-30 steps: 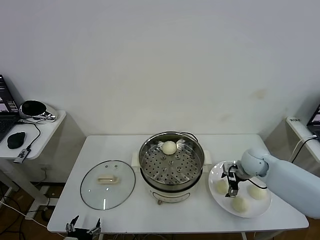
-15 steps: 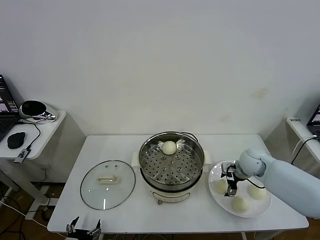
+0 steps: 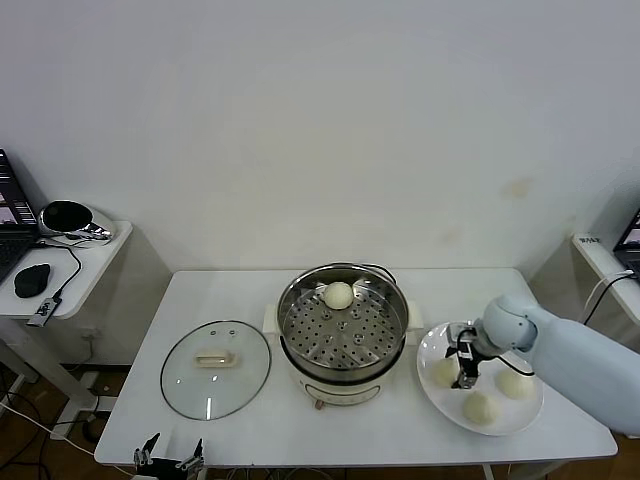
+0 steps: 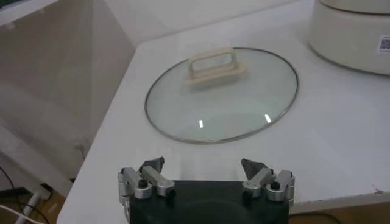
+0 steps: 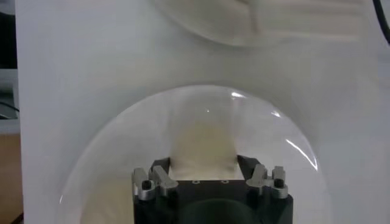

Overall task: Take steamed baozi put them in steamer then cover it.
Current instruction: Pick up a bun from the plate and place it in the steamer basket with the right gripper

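Observation:
One steamed baozi (image 3: 339, 295) lies at the back of the steamer (image 3: 285, 310), a steel basket on a white pot base. Three more sit on the white plate (image 3: 428, 345). My right gripper (image 3: 464, 378) points down onto the plate and is closing on the baozi (image 3: 445, 371) nearest the steamer. In the right wrist view that baozi (image 5: 203, 143) fills the gap of the right gripper (image 5: 203, 164), with its sides still round. My left gripper (image 3: 167, 458) hangs open and empty at the table's front left edge.
The glass lid (image 3: 216, 368) with a cream handle lies flat left of the steamer; the left wrist view shows the lid (image 4: 222, 97) just beyond the left gripper (image 4: 203, 165). A side table (image 3: 100, 250) with a mouse and cables stands at far left.
The right gripper's fingers have started to close in on the baozi on the plate, with only a slight shift of the wrist. The left arm has not moved.

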Robot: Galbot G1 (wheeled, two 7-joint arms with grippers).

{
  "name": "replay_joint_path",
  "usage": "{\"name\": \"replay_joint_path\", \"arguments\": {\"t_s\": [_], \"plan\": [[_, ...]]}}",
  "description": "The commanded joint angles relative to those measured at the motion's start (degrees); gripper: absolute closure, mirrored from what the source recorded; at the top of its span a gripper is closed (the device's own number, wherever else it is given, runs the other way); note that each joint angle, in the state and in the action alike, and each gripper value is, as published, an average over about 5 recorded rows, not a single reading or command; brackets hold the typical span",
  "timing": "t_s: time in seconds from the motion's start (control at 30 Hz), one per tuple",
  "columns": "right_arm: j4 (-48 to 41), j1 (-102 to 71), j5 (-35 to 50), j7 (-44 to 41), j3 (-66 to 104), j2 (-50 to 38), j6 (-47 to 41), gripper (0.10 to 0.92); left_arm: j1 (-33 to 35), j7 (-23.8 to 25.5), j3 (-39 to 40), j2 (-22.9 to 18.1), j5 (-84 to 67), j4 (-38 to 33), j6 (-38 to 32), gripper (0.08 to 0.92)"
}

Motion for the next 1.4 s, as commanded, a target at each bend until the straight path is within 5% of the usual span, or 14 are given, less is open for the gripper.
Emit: {"name": "replay_joint_path", "arguments": {"t_s": [0.03,0.4,0.83,1.4], "plan": [[0.8,2.8,1.2,-0.2,-1.2,-1.3,-0.3,0.391,0.0,-0.1,0.1,0.0,0.0,-0.1,0.0,0.177],[3.6,8.0,3.8,-0.8,-3.1,-4.6,-1.0,0.433,-0.2,-0.3,0.4,-0.1,-0.1,-0.5,-0.2,0.177],[7.0,32.4,17.3,-3.7,-10.8,-7.2,-3.3,0.44,-0.9,-0.3,0.4,0.2,-0.6,-1.3,-0.1,0.177],[2.7,50.7,32.9,-4.1,-24.0,16.1,-9.6,0.44,-1.9,-0.4,-1.3,0.6,-1.7,-3.2,0.0,0.177]]}}
